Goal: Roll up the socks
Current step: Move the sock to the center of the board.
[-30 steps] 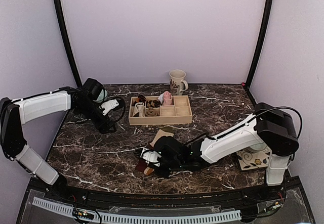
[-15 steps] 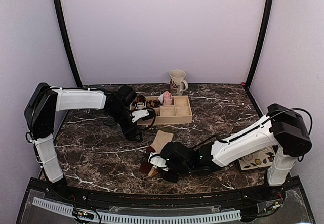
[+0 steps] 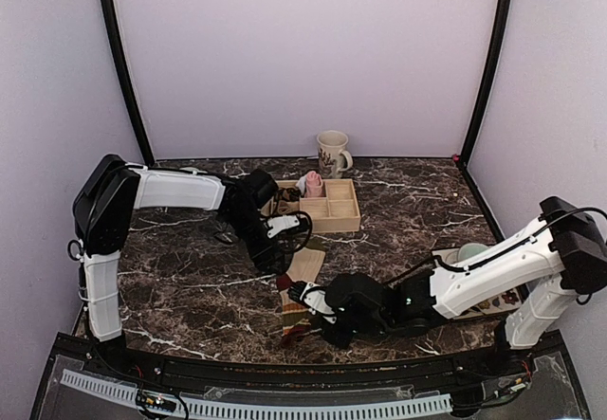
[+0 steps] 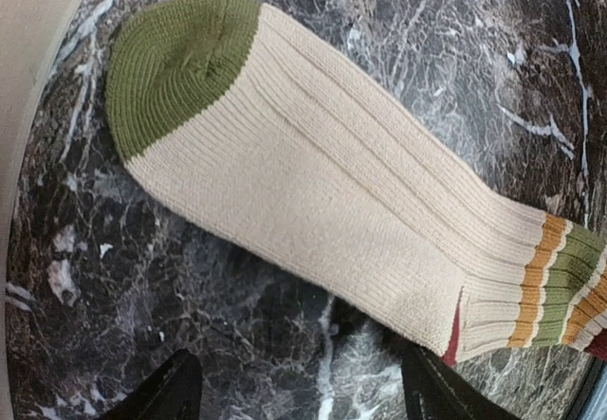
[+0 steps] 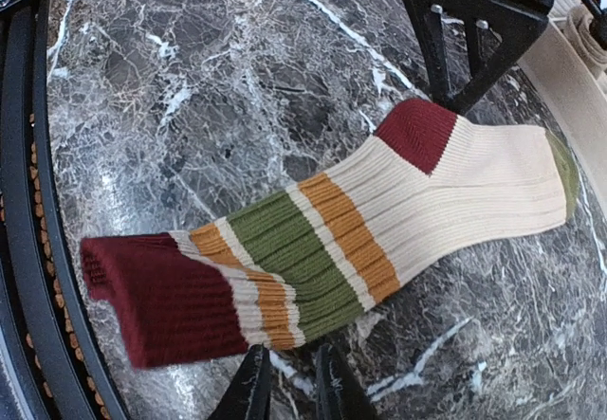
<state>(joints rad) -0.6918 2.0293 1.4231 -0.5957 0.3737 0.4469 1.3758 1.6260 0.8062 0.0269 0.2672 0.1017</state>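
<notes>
A tan ribbed sock (image 3: 305,264) lies mostly stretched out on the marble, with a green toe, a dark-red heel, orange and green stripes and a dark-red cuff (image 5: 156,297) still buckled up off the marble. My left gripper (image 3: 282,255) hovers open over its foot (image 4: 313,173), jaws wide, the heel by the right finger (image 4: 432,392). My right gripper (image 5: 289,387) sits at the striped ankle's near edge, its jaws a narrow gap apart with only marble between them. The left gripper's fingers (image 5: 432,50) stand by the heel. A pink sock (image 3: 312,184) sits bunched in the wooden tray.
The wooden compartment tray (image 3: 346,219) with small rolled bundles (image 3: 270,202) stands just behind the sock. A patterned mug (image 3: 332,152) is behind it. A patterned tile (image 3: 479,299) lies at the right. The table's black front rail (image 5: 28,202) runs close to the cuff.
My left arm swung from the table's left side over to the sock's foot. My right gripper shifted right and nearer, its jaws parted slightly, and the sock now lies mostly stretched out.
</notes>
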